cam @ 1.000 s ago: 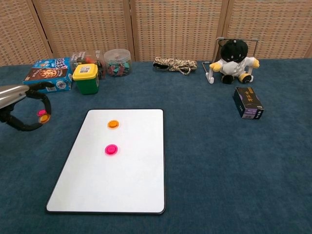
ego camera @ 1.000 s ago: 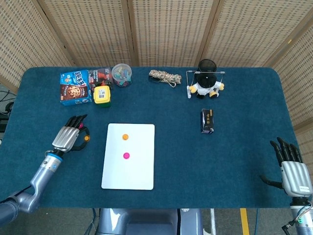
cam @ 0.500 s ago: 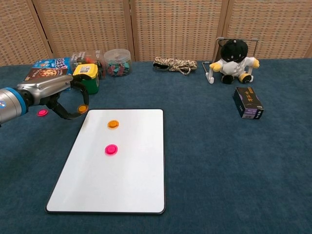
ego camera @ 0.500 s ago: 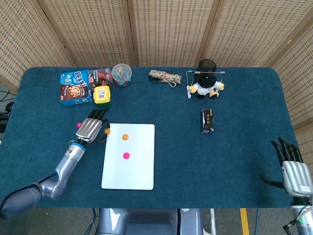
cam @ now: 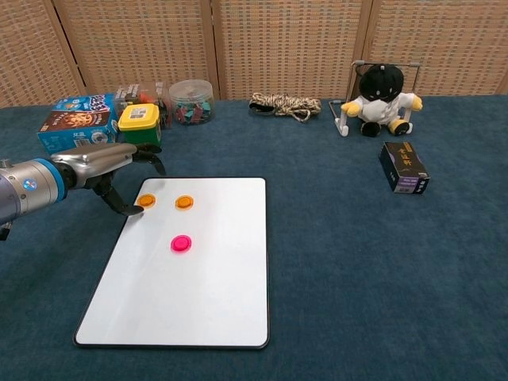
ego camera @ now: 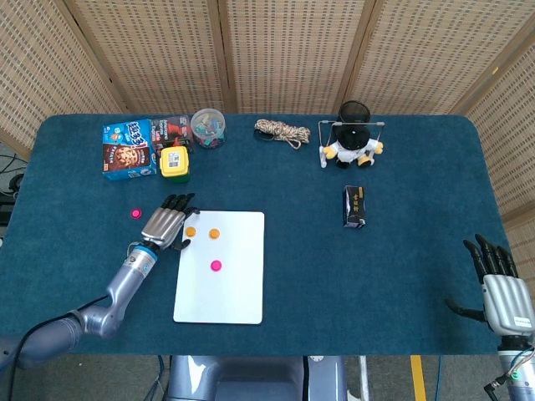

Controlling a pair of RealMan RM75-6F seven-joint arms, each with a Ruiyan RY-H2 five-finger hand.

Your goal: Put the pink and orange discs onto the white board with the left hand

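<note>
Left hand (cam: 107,163) spread wide above white board's (cam: 198,294) upper left corner, gripping nothing. Orange disc (cam: 147,200) just under fingertips, apart. Right hand (ego camera: 501,288) splayed, empty.

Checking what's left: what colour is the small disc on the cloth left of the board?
Pink disc, clearest in the head view.

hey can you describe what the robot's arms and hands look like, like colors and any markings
The left hand has a silver-grey metal back and black fingers. Its wrist carries a blue ring with a small round mark, and the arm behind it is a smooth silver-grey tube, with a black cable near its lower end. The right hand matches: a ribbed silver-grey back, black fingers, and a light wrist section with a small green light.
</note>
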